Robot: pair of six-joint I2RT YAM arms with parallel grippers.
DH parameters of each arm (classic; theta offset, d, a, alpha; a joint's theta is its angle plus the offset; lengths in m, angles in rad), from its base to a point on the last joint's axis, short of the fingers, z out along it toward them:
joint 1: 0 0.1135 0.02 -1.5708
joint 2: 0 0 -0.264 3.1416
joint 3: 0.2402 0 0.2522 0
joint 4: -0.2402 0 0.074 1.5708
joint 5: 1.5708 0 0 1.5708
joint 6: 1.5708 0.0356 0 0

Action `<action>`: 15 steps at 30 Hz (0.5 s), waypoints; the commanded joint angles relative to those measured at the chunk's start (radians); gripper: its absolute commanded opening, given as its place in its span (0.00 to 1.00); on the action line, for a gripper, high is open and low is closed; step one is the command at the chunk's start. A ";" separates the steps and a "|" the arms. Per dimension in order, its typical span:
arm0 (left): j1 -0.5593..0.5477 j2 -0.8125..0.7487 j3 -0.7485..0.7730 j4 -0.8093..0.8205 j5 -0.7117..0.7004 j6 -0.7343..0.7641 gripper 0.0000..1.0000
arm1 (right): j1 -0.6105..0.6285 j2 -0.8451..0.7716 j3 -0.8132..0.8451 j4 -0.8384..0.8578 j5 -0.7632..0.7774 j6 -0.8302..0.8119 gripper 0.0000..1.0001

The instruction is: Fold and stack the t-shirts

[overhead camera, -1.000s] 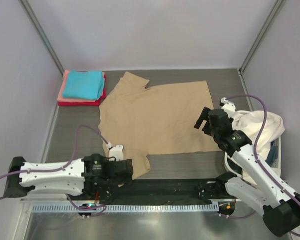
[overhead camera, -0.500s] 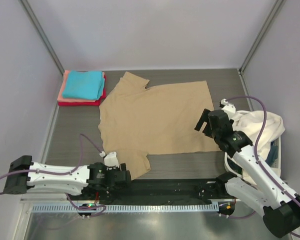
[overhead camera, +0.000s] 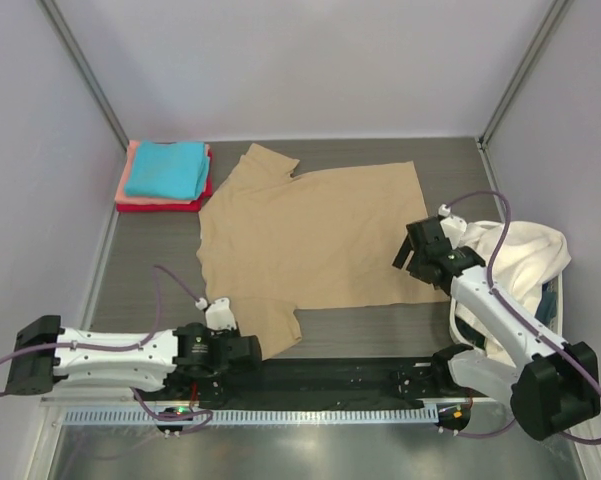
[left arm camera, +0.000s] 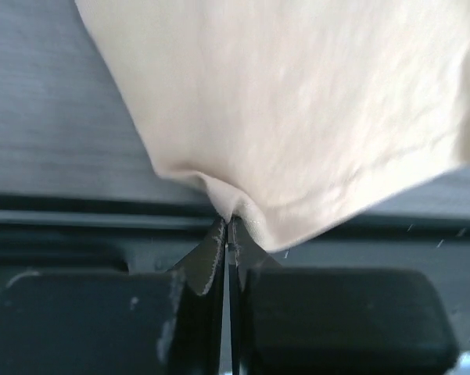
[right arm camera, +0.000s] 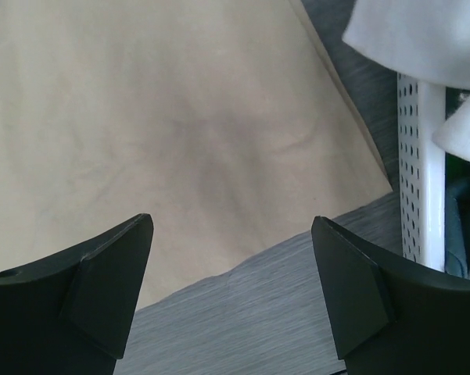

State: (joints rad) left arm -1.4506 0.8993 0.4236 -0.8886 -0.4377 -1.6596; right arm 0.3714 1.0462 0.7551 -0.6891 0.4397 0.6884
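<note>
Both arms [overhead camera: 110,352] wear white shells, black joints and purple cables [overhead camera: 172,279], the left pincer [left arm camera: 227,234] and right pincer [right arm camera: 231,223] black.

Left wrist view is soft: tan shirt [left arm camera: 297,101] blurred, runs off top and right edges. Right wrist: basket [right arm camera: 419,156] is only a perforated wall strip, rest out of frame. Top view: basket mostly buried under cream shirts [overhead camera: 525,245] and right arm [overhead camera: 495,320] (rim barely shows); red shirt [overhead camera: 160,207] just an edge under the stack [overhead camera: 165,170].
</note>
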 commanded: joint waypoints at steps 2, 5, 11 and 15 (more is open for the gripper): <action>0.062 -0.075 -0.016 0.031 -0.196 0.050 0.00 | -0.155 0.058 -0.049 -0.024 -0.068 0.100 0.89; 0.145 -0.218 -0.017 0.001 -0.203 0.127 0.00 | -0.268 0.084 -0.114 -0.004 -0.098 0.106 0.89; 0.311 -0.318 -0.008 -0.015 -0.162 0.322 0.00 | -0.327 0.123 -0.183 0.078 -0.140 0.168 0.85; 0.335 -0.312 -0.019 0.031 -0.141 0.346 0.00 | -0.358 0.202 -0.211 0.158 -0.131 0.157 0.84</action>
State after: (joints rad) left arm -1.1301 0.5861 0.4049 -0.8814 -0.5552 -1.3853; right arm 0.0658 1.1732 0.5976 -0.5690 0.2626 0.8307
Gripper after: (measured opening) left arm 0.005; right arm 0.842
